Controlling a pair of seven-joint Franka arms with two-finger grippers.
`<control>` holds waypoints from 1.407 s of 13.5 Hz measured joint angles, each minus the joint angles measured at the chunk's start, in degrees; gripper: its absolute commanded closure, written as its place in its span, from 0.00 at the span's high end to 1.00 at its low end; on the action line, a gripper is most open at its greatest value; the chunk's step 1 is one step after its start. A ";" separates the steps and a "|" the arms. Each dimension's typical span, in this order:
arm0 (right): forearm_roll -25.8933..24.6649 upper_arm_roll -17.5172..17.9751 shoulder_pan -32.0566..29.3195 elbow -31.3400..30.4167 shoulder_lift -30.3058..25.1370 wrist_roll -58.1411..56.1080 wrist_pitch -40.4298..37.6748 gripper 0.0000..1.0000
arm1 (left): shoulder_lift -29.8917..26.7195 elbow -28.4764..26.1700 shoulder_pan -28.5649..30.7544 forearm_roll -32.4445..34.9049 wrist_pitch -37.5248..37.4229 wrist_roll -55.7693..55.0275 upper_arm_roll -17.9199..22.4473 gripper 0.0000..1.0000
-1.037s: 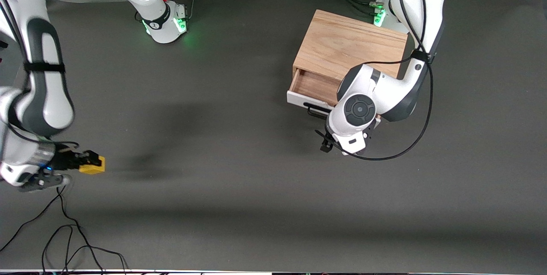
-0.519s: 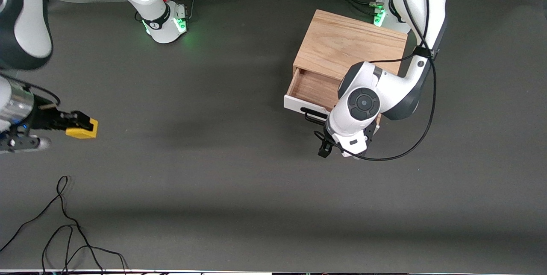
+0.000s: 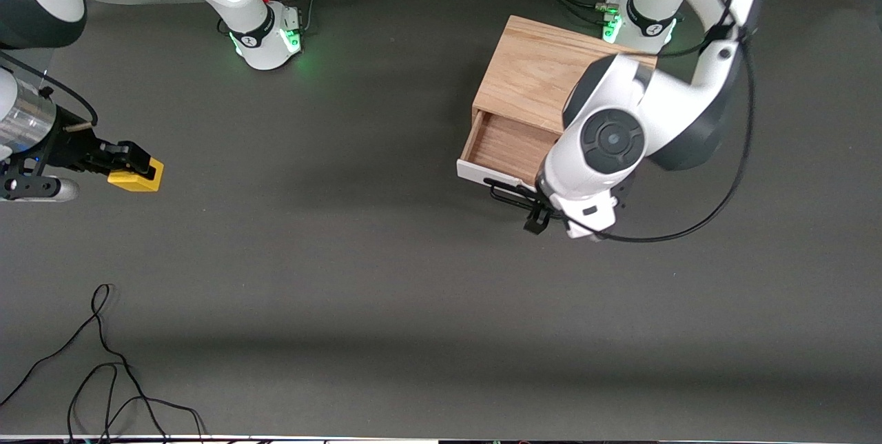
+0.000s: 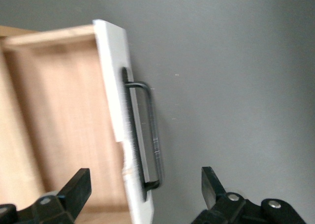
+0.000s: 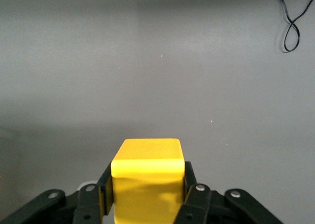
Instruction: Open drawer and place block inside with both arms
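The light wooden box (image 3: 551, 72) stands near the left arm's base with its drawer (image 3: 508, 144) pulled out, its wooden inside showing. The white front panel (image 4: 114, 96) and black bar handle (image 4: 153, 135) show in the left wrist view. My left gripper (image 3: 544, 218) hangs open over the handle (image 3: 506, 192), one finger on each side of the panel and apart from it; it also shows in the left wrist view (image 4: 145, 192). My right gripper (image 3: 127, 163) is shut on the yellow block (image 3: 136, 177) above the table at the right arm's end. The block (image 5: 147, 177) fills the jaws.
A loose black cable (image 3: 103, 361) lies on the dark mat near the front camera at the right arm's end; it also shows in the right wrist view (image 5: 293, 22). The left arm's cable (image 3: 696, 209) loops beside the box. Open mat lies between block and drawer.
The right gripper has carried the block up and toward the robots' bases. The drawer came out a little farther, then the left arm rose and shifted back over the drawer front.
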 measured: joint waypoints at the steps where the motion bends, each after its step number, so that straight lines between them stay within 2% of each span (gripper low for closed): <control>1: -0.10 -0.11 -0.02 -0.18 -0.32 0.00 -0.20 0.26 | -0.92 2.28 0.92 0.00 -5.01 2.38 0.07 1.00; 3: -1.41 -0.41 -0.07 -0.92 -0.56 0.00 -0.23 0.26 | -3.67 5.01 4.26 0.06 -12.81 11.60 0.22 1.00; 6: -2.56 -0.63 -0.07 -1.47 -0.60 0.00 -0.22 0.26 | -7.95 5.37 10.30 0.91 -18.73 30.89 0.52 1.00; 9: -2.57 -0.63 -0.07 -1.61 -0.60 0.00 -0.22 0.26 | -9.96 5.37 14.46 3.99 -18.81 51.26 0.62 1.00; 11: -2.57 -0.63 -0.07 -1.93 -0.60 0.01 -0.22 0.26 | -10.28 5.40 16.04 5.39 -17.03 60.64 0.64 1.00; 16: -2.25 -0.20 1.68 -2.19 -0.60 2.23 -0.09 0.26 | -10.31 5.44 17.34 6.55 -15.73 72.89 0.62 1.00; 19: -1.99 0.09 8.30 -2.22 -0.60 9.35 0.77 0.26 | -10.32 5.44 20.48 6.60 -15.68 81.24 0.63 1.00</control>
